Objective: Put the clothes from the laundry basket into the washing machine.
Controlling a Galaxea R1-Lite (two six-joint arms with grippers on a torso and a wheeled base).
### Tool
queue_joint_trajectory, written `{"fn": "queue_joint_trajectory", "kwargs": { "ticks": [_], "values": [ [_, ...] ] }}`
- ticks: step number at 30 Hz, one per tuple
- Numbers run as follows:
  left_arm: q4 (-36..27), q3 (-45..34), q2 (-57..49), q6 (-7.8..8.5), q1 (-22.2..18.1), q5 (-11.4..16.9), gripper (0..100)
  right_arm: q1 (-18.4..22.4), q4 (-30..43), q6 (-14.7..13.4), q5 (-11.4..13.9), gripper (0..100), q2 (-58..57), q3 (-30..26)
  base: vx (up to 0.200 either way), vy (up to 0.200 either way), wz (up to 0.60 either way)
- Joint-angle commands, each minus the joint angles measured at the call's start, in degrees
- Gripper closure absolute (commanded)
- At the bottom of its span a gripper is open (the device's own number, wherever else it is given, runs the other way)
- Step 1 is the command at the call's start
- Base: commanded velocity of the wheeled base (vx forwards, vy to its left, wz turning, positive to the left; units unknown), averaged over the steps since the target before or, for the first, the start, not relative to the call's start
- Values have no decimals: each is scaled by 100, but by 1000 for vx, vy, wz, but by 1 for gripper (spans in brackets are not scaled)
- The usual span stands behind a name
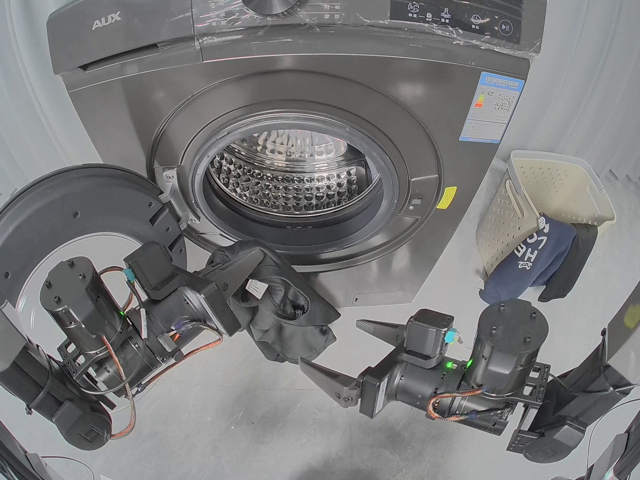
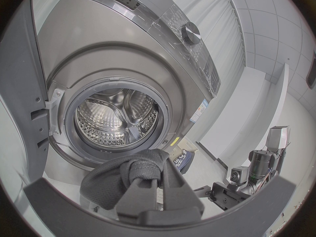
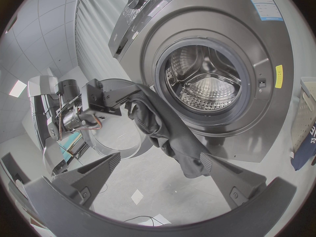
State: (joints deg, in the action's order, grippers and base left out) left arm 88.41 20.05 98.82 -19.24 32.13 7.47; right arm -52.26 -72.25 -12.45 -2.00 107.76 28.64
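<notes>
Left tool [image 1: 235, 269] is clamping the dark garment [image 1: 287, 315], dangling just below the washing machine [image 1: 427, 101] opening; right tool [image 1: 331, 345] is gaping empty nearby. Best lifting high so trailing cloth clears the rim.

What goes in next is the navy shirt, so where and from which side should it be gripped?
Probably grip the navy shirt at the fold draped over the basket's near edge, coming from the robot's side with the open right gripper: there the cloth hangs free and bunched.
</notes>
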Motion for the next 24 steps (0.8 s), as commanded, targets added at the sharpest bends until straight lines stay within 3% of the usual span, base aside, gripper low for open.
{"fn": "queue_joint_trajectory", "kwargs": {
  "ticks": [1, 10, 17, 23, 24],
  "values": [
    [1, 7, 15, -1, 30, 0, 100, -153, -254, 23, 24, 0, 386, 142, 0, 0, 0],
    [10, 7, 6, -10, 30, 0, 100, -109, -527, 41, 42, 0, 1185, 1021, 0, 0, 0],
    [10, 16, 6, -10, 30, 0, 100, 32, -535, 49, 42, 0, 1493, 1399, 0, 0, 0],
    [10, 16, 6, -19, 39, 0, 100, 199, -834, 295, 42, 0, 1827, 1847, 0, 0, 0],
    [10, 7, 6, -19, 30, 0, 100, 199, -878, 313, 33, 100, 1845, 1874, 0, 0, 0]
  ]
}}
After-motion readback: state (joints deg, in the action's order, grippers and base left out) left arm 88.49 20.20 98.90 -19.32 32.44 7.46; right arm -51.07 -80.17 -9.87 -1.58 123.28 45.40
